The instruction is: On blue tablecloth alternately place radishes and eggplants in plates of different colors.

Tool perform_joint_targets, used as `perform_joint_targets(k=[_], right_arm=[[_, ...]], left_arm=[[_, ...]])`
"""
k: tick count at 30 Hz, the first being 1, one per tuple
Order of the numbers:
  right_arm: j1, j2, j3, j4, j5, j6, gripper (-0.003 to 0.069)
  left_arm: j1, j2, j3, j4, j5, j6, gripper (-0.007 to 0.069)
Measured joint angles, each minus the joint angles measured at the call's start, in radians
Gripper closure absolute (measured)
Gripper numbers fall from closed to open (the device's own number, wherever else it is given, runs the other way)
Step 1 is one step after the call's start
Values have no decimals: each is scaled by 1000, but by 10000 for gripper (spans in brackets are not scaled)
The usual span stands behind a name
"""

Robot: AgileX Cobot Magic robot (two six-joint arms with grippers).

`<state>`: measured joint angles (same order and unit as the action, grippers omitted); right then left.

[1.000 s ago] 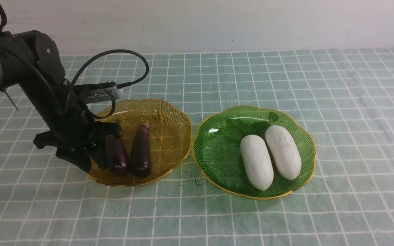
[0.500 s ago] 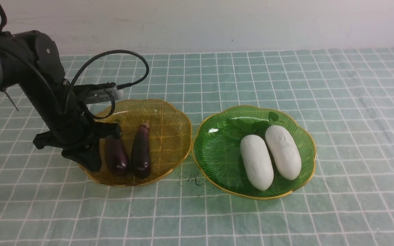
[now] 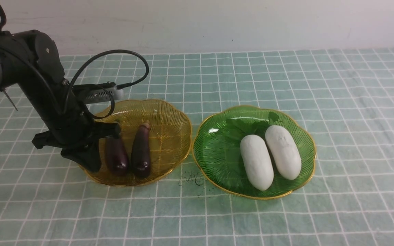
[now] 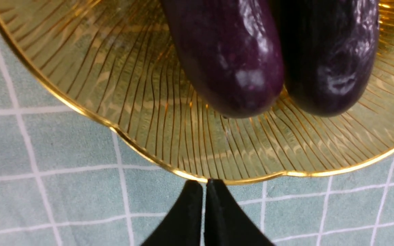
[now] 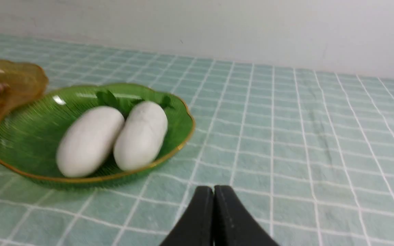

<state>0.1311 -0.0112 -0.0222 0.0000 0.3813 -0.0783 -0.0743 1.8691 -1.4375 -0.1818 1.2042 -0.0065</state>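
Note:
Two dark purple eggplants (image 3: 116, 155) (image 3: 141, 151) lie side by side in the amber-yellow plate (image 3: 169, 130), also seen close up as eggplants (image 4: 227, 51) (image 4: 330, 54) on the plate (image 4: 121, 112). Two white radishes (image 3: 257, 161) (image 3: 283, 151) lie in the green plate (image 3: 217, 150); the right wrist view shows the radishes (image 5: 89, 140) (image 5: 141, 135) in that plate (image 5: 29, 136). My left gripper (image 3: 92, 165) hangs shut and empty over the yellow plate's near-left rim, fingertips together (image 4: 204, 186). My right gripper (image 5: 213, 191) is shut and empty, above the blue tablecloth (image 3: 320, 78) beside the green plate.
A small dark scribble mark (image 3: 193, 179) lies on the cloth between the plates' front edges. The left arm's cable (image 3: 121, 56) loops above the yellow plate. A pale wall (image 3: 217, 24) closes the table's far side.
The left gripper's fingers have closed from partly open to shut, empty, and the gripper has stayed in place beside the left eggplant. Eggplants, radishes and plates have not moved.

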Motion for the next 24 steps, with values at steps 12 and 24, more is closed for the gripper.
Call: perform_joint_targets(k=[12,24], right_arm=[[-73,-1,42,0,9,1,673],[-73,-1,42,0,8,1,673]], left_arm=[[0,-329,0,100,25,0,632],[0,-817,101,119,43,0,632]])
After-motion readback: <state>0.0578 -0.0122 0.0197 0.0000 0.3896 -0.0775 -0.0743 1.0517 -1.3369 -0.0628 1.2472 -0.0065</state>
